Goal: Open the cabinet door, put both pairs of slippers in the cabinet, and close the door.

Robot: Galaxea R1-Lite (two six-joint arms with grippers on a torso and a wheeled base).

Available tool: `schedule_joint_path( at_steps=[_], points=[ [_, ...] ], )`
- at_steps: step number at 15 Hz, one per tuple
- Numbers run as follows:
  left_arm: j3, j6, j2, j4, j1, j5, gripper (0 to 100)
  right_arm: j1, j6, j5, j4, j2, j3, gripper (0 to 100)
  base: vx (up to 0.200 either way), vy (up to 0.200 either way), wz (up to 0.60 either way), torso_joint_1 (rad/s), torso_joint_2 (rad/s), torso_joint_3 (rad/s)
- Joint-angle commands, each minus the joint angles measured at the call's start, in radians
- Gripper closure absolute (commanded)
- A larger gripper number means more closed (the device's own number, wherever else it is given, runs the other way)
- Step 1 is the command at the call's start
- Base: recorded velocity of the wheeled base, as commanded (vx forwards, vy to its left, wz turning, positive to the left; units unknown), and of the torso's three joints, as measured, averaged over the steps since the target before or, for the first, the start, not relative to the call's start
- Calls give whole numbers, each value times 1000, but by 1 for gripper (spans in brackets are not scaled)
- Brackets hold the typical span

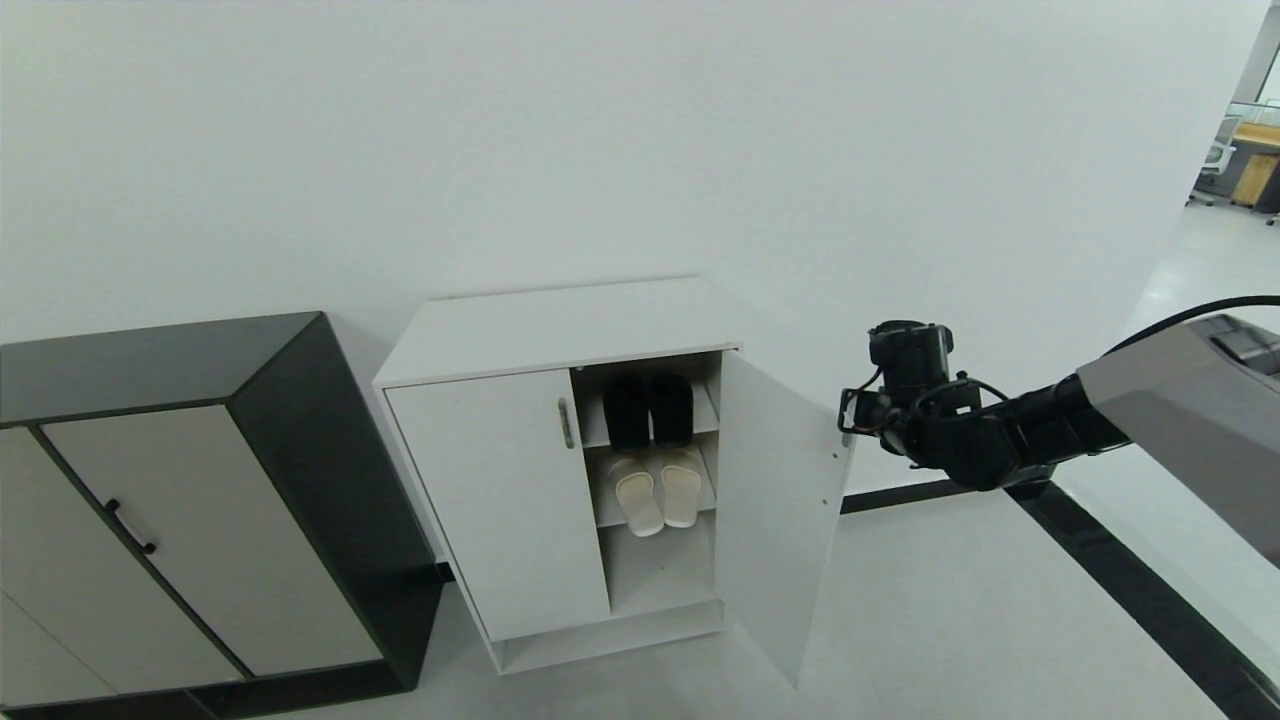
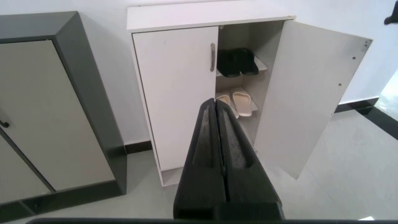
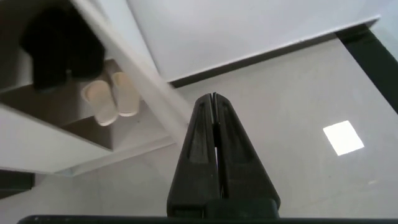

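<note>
The white cabinet (image 1: 560,325) stands against the wall with its right door (image 1: 780,500) swung open and its left door (image 1: 500,500) closed. A black pair of slippers (image 1: 648,410) sits on the upper shelf and a cream pair (image 1: 660,492) on the shelf below. My right gripper (image 1: 848,420) is shut and empty, right at the open door's free edge near its top. In the right wrist view its fingertips (image 3: 214,99) point at the door edge (image 3: 143,68); I cannot tell whether they touch. My left gripper (image 2: 215,102) is shut and empty, held back from the cabinet front.
A dark cabinet with light doors (image 1: 200,480) stands close on the left of the white one. A black floor strip (image 1: 1130,580) runs along the wall and off to the right. Open floor lies in front of the cabinet and beside the open door.
</note>
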Motion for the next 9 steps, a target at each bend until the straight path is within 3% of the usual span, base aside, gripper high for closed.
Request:
schedule_joint_path(
  at_steps=[1, 9],
  points=[
    [0, 0, 1, -1, 0, 0, 100, -4, 1, 0, -1, 49, -18, 100, 0, 0, 0, 0, 0, 0],
    [0, 0, 1, 1, 0, 0, 100, -4, -3, 0, -1, 89, -55, 100, 0, 0, 0, 0, 0, 0]
  ],
)
